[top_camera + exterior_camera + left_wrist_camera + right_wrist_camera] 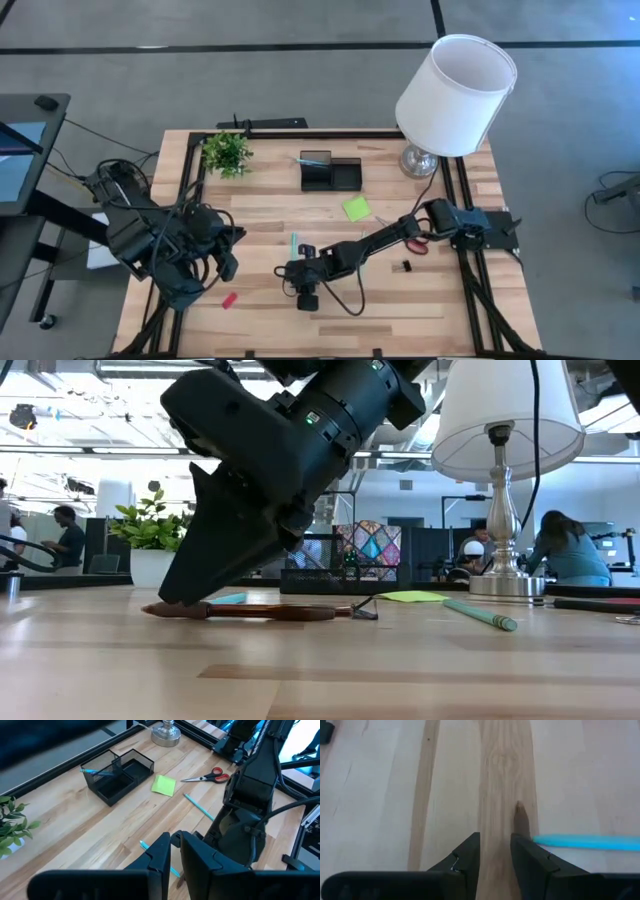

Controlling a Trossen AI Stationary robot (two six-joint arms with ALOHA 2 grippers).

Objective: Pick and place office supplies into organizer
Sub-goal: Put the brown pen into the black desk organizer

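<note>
My right gripper (307, 296) reaches to the table's near middle and slants down until its fingertips (185, 597) are at the table surface, open by a narrow gap (495, 852). A brown pencil (262, 611) lies flat there; its end (520, 820) pokes out past one finger. A teal pen (585, 841) lies beside it. The black organizer (330, 172) stands far center with a teal pen (97, 771) in its taller compartment. The lime sticky pad (356, 208), red-handled scissors (210, 777), green pen (480, 614), black clip (406, 266) and red eraser (229, 299) lie loose. My left gripper (175, 855) waits shut at the left. My right gripper comes at the brown pencil slanting down from the right, its fingers lying along it near one end (160, 608). The pencil runs under one finger (525, 860) rather than in the gap, and lies flat on the table. Whether that finger touches it, I cannot tell.
A white-shaded lamp (455, 90) stands at the far right corner and a potted plant (226, 152) at the far left. Black frame rails (470, 280) run along the table's sides. Bare wood lies between the organizer and my right gripper. People sit in the room behind.
</note>
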